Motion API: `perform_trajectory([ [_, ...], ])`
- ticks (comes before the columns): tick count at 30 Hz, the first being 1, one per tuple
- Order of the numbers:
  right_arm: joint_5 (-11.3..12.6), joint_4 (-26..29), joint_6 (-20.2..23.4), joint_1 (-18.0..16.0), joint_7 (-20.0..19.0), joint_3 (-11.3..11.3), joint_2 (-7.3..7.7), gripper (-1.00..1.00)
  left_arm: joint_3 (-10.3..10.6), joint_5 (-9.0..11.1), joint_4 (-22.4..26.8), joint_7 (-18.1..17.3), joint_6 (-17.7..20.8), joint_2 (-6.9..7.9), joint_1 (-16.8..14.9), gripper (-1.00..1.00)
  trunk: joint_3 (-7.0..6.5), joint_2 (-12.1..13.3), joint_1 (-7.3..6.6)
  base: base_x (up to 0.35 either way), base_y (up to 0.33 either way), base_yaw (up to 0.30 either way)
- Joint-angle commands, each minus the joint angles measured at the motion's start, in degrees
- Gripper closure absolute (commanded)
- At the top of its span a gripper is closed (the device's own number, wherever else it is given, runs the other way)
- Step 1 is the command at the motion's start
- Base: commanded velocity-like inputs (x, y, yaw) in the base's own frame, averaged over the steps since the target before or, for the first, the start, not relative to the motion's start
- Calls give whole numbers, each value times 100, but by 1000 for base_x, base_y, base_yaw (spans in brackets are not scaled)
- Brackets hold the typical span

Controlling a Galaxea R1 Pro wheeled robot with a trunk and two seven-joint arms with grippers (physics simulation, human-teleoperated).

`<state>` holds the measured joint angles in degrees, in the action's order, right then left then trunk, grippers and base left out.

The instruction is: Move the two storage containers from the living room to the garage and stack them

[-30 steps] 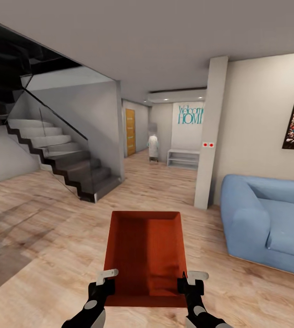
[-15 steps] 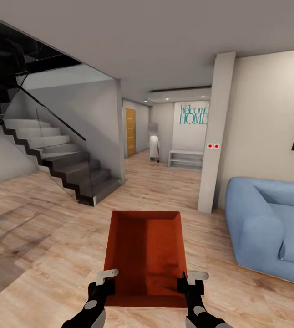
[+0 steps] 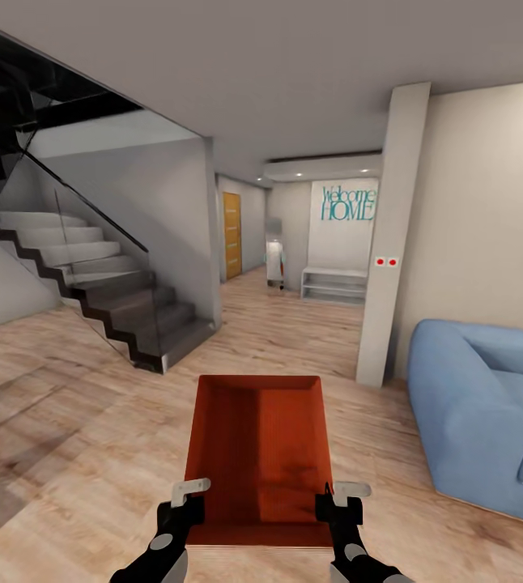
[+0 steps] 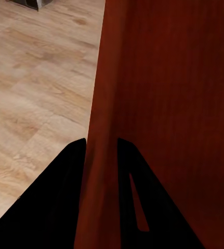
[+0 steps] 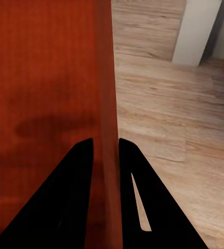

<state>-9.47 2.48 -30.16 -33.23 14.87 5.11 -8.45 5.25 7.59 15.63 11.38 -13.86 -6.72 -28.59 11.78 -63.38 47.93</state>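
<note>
One orange-red storage container (image 3: 260,453) hangs level above the light wood-plank living room floor (image 3: 67,421), carried in front of me by both arms. My left gripper (image 3: 187,500) is shut on its left wall, which runs between the two dark fingers in the left wrist view (image 4: 100,171). My right gripper (image 3: 336,502) is shut on the right wall, likewise pinched in the right wrist view (image 5: 107,171). The container's inside is empty. The second container is out of view, and so is the garage.
A dark staircase with a glass rail (image 3: 108,300) rises at the left. A white pillar (image 3: 391,243) and a blue sofa (image 3: 488,421) stand at the right. Between them a hallway (image 3: 286,316) leads to a wooden door (image 3: 231,235) and a white bench (image 3: 333,285).
The whole view has swung left and forward: sofa, pillar and wall picture slid right, the stairs slid left. The container and both grippers keep their places relative to me.
</note>
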Motion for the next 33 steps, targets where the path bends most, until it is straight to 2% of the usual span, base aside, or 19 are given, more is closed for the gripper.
perform_trajectory([
  [1, 13, 15, -55, -8, 218, -201, 18, 100, 64, 85, -16, -426, 489, 4, -6, 100, 7, -5, 4, 322, 0, 0],
  [28, -32, -10, -62, -8, 218, -202, 21, 100, 55, 86, -11, -428, 490, 4, -6, 100, 7, -5, 4, 322, 0, 0],
  [33, 7, -11, -60, -8, 218, -196, 12, 100, 55, 86, -7, -434, 493, 10, -6, 100, 7, -5, 4, 322, 0, -119],
])
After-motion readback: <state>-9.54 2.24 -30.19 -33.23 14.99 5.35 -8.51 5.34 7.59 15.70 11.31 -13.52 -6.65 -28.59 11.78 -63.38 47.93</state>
